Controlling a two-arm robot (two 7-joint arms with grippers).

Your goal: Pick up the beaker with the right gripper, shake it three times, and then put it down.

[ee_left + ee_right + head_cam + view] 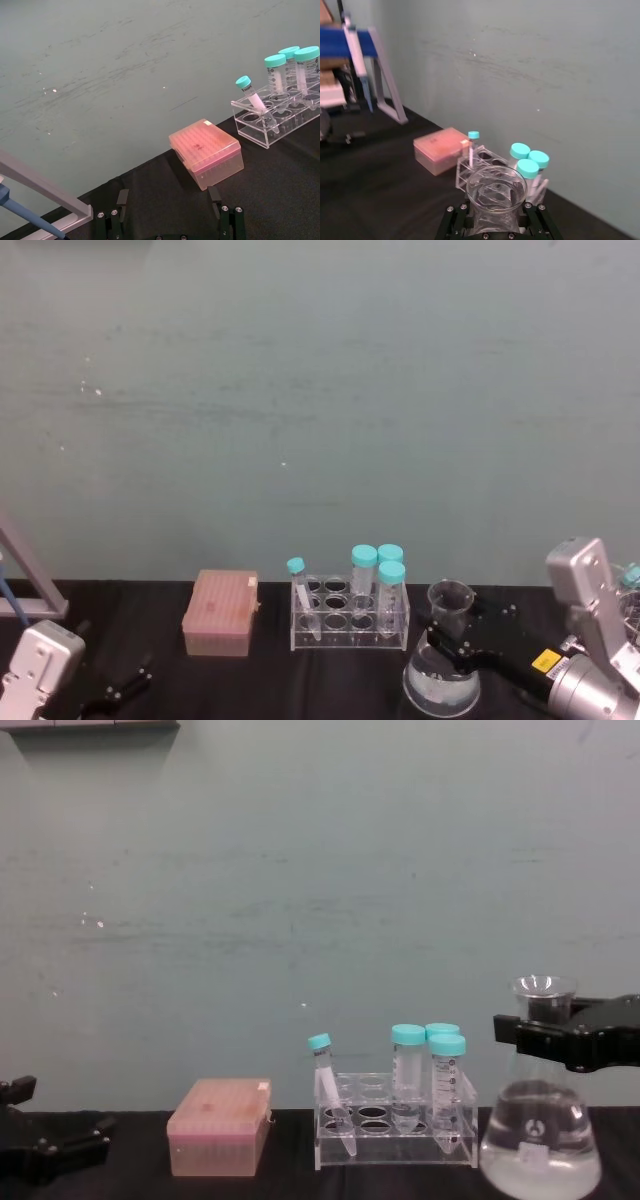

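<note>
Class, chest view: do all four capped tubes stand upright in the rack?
No: the slim tube leans, while the three wider tubes stand upright in the rack.

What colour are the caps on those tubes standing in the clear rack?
The caps are teal. They show best in the left wrist view.

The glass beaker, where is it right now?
In the head view the beaker is at the lower right, just right of the tube rack, its neck gripped by the right gripper.
</note>
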